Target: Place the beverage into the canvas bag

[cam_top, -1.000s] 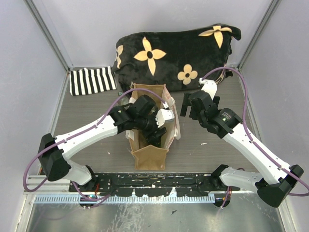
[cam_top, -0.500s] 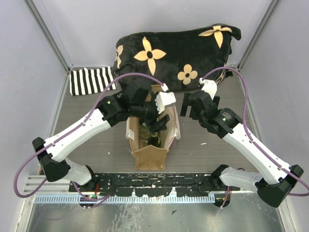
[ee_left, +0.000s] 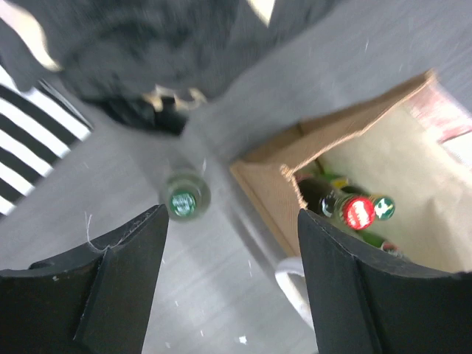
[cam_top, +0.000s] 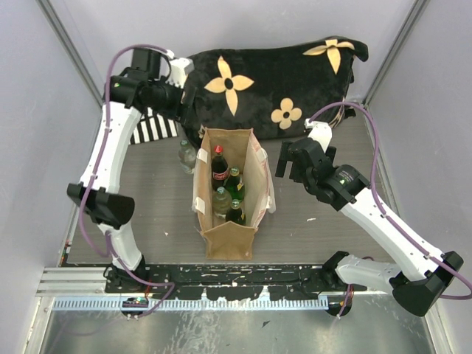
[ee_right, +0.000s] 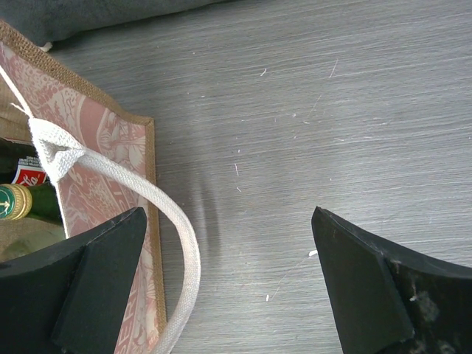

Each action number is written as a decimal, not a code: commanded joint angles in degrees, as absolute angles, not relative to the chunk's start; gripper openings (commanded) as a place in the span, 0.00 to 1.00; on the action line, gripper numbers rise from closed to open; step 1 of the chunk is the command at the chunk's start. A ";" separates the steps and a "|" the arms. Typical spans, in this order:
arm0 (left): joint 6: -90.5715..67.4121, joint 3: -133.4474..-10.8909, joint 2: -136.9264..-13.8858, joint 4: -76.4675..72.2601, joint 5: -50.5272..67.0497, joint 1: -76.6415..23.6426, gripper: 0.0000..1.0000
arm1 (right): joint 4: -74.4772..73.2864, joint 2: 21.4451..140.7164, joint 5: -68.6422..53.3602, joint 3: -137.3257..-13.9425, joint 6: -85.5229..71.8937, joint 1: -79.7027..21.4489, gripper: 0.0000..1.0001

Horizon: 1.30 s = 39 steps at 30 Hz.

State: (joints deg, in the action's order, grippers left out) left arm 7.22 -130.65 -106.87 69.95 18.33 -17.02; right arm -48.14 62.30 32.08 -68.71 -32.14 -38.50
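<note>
The tan canvas bag (cam_top: 228, 237) stands open at the table's middle with several bottles upright inside, among them a red-capped cola bottle (cam_top: 219, 165) and a green one (cam_top: 234, 181). One clear bottle with a green cap (cam_top: 186, 155) stands on the table just left of the bag. My left gripper (cam_top: 171, 99) is raised high at the back left, open and empty; in its wrist view (ee_left: 232, 287) the green-capped bottle (ee_left: 181, 203) and the bag (ee_left: 273, 192) lie far below. My right gripper (cam_top: 291, 166) is open and empty right of the bag (ee_right: 103, 147), beside its cream handle (ee_right: 169, 228).
A black flowered cushion (cam_top: 273, 81) lies along the back wall. A black-and-white striped cloth (cam_top: 151, 127) lies at the back left. Grey walls close in the sides. Bare table (ee_right: 332, 110) shows right of the bag.
My left arm has lifted out of the bag and swung up to the back left, with nothing in its gripper. The bottles stay in the bag. The right arm has not moved.
</note>
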 commanded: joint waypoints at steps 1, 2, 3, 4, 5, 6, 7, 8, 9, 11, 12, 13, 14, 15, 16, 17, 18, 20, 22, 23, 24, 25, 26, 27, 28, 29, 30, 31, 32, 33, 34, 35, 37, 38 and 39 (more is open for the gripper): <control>9.34 -131.75 -110.90 81.29 15.50 -17.15 0.77 | -47.41 62.20 33.09 -70.62 -33.80 -38.19 1.00; 9.53 -131.44 -111.37 81.06 14.82 -17.06 0.77 | -47.72 61.97 33.13 -70.47 -34.17 -38.21 1.00; 9.68 -131.01 -111.71 80.68 14.04 -17.12 0.77 | -47.94 61.67 33.15 -70.13 -34.50 -38.20 1.00; 9.93 -130.56 -112.16 80.28 13.41 -17.06 0.77 | -48.10 61.30 33.06 -69.86 -34.90 -38.22 1.00; 10.24 -130.26 -112.75 80.14 12.78 -17.05 0.77 | -48.20 60.92 33.05 -69.44 -35.40 -38.23 1.00; 10.70 -130.30 -113.90 80.22 12.20 -17.08 0.78 | -48.25 60.61 32.97 -69.03 -35.74 -38.23 1.00; 11.25 -130.33 -114.84 80.50 11.72 -17.05 0.77 | -48.37 60.30 32.89 -68.73 -36.03 -38.18 1.00; 11.70 -130.43 -115.78 80.69 11.25 -17.07 0.77 | -48.53 60.03 32.92 -68.42 -36.34 -38.16 1.00; 12.14 -130.54 -116.70 80.98 10.65 -17.08 0.77 | -48.70 59.93 32.90 -68.19 -36.59 -38.21 1.00; 13.09 -130.74 -118.37 80.88 9.47 -17.11 0.76 | -48.98 59.76 32.87 -67.83 -36.95 -38.12 1.00; 13.31 -131.14 -119.18 81.03 9.03 -17.06 0.75 | -49.10 59.72 32.89 -67.68 -37.06 -38.17 1.00; 13.54 -131.99 -119.96 81.52 8.90 -17.06 0.73 | -49.26 59.68 32.80 -67.63 -37.21 -38.21 1.00; 13.73 -132.94 -120.98 82.33 8.76 -17.10 0.72 | -49.51 59.73 32.81 -67.63 -37.37 -38.13 1.00; 13.90 -133.96 -121.95 83.16 8.63 -17.06 0.71 | -49.74 59.71 32.91 -67.59 -37.54 -38.14 1.00; 14.23 -134.58 -122.72 83.96 8.45 -17.05 0.70 | -49.94 59.59 32.88 -67.48 -37.73 -38.17 1.00; 14.46 -134.86 -123.30 84.31 8.07 -17.05 0.70 | -50.05 59.36 32.96 -67.21 -37.98 -38.15 1.00; 14.80 -134.78 -123.57 84.25 7.58 -17.09 0.70 | -50.09 59.18 32.96 -66.97 -38.16 -38.12 1.00; 15.30 -134.63 -124.15 84.04 6.93 -17.11 0.71 | -50.10 58.81 33.00 -66.55 -38.51 -38.13 1.00; 15.54 -134.90 -124.79 84.30 6.86 -17.07 0.70 | -50.18 58.59 32.96 -66.23 -38.82 -38.10 1.00; 15.60 -134.98 -125.11 84.61 6.78 -17.06 0.69 | -50.24 58.49 32.96 -66.09 -38.91 -38.09 1.00; 15.64 -135.00 -125.40 84.88 6.77 -17.11 0.67 | -50.27 58.43 33.00 -65.97 -39.01 -38.12 1.00; 15.72 -135.01 -125.53 85.23 6.87 -17.06 0.65 | -50.27 58.43 32.99 -65.92 -39.09 -38.12 1.00; 15.81 -134.89 -125.75 85.59 6.93 -17.05 0.63 | -50.27 58.35 33.01 -65.81 -39.11 -38.08 1.00; 15.82 -134.69 -125.86 85.80 7.04 -17.09 0.60 | -50.32 58.35 33.04 -65.77 -39.22 -38.06 1.00; 15.82 -134.50 -125.86 85.92 7.16 -17.07 0.57 | -50.32 58.31 33.05 -65.81 -39.21 -38.09 1.00; 15.82 -134.18 -125.93 85.87 7.27 -17.05 0.55 | -50.33 58.32 33.12 -65.76 -39.20 -38.09 1.00; 15.82 -133.73 -125.87 85.75 7.38 -17.05 0.54 | -50.36 58.28 33.13 -65.69 -39.20 -38.11 1.00; 15.74 -133.51 -125.92 85.59 7.48 -17.05 0.53 | -50.36 58.33 33.13 -65.65 -39.20 -38.06 1.00; 15.73 -133.18 -125.83 85.28 7.40 -17.05 0.53 | -50.36 58.42 33.13 -65.65 -39.20 -38.09 1.00; 15.73 -132.82 -125.80 84.91 7.32 -17.08 0.54 | -50.35 58.39 33.07 -65.52 -39.20 -38.09 1.00; 15.72 -132.51 -125.91 84.57 7.28 -17.08 0.54 | -50.36 58.42 33.09 -65.54 -39.16 -38.07 1.00; 15.69 -132.28 -125.96 84.29 7.14 -17.07 0.55 | -50.35 58.44 32.99 -65.54 -39.12 -38.14 1.00; 15.56 -132.22 -126.21 83.97 7.12 -17.08 0.55 | -50.36 58.47 32.96 -65.48 -39.11 -38.11 1.00; 15.51 -132.08 -126.32 83.80 7.12 -17.05 0.55 | -50.36 58.37 32.97 -65.41 -39.11 -38.07 1.00; 15.47 -131.94 -126.40 83.58 7.16 -17.07 0.55 | -50.36 58.33 32.96 -65.39 -39.11 -38.12 1.00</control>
State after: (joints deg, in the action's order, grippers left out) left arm 13.28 -132.75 -125.32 82.59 6.48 -17.19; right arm -51.16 59.61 32.05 -65.21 -37.89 -38.39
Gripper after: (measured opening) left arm 0.551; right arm 0.999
